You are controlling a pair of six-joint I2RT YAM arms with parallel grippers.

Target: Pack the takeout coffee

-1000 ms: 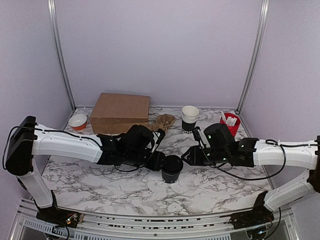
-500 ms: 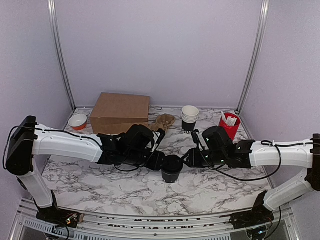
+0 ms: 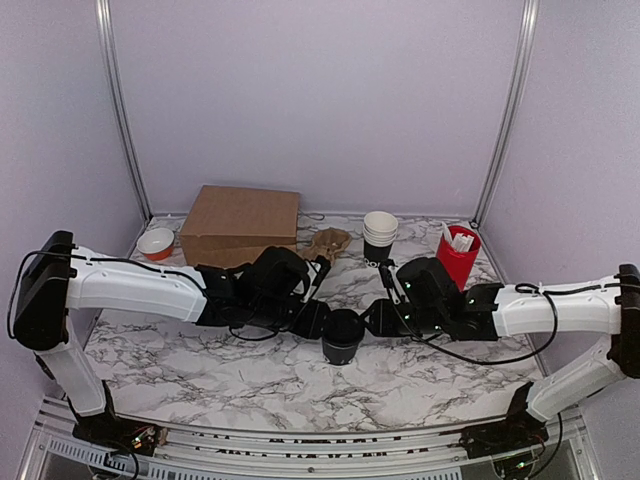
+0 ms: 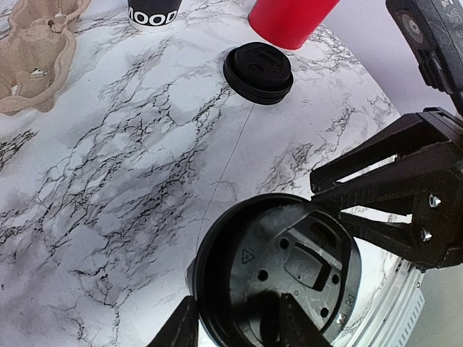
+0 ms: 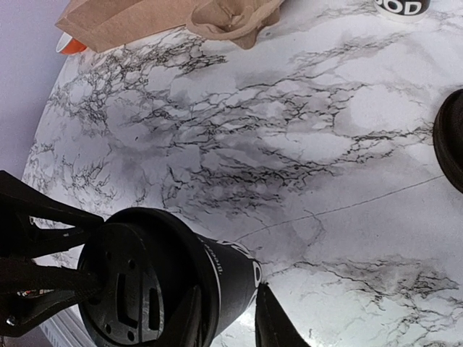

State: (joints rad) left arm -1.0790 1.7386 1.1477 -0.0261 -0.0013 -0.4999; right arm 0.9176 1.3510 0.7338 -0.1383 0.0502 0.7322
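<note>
Your left tool [image 4: 235,324] is part-open against the cup [image 5: 217,267], lid [image 4: 282,267] on, at the middle of the tabletop [image 3: 200,370], probably steadying it while your right tool [image 5: 231,318] straddles its side, can't tell if that one's actually gripping.

The lidded cup [image 3: 343,335] stood mid-bench [image 3: 200,370]; behind it, left to right: bowl [image 3: 155,243], box [image 3: 240,225], carrier [image 3: 325,243], cup stack [image 3: 380,235], tub [image 3: 458,250]; a spare lid [image 4: 257,72] lay near the tub.
</note>
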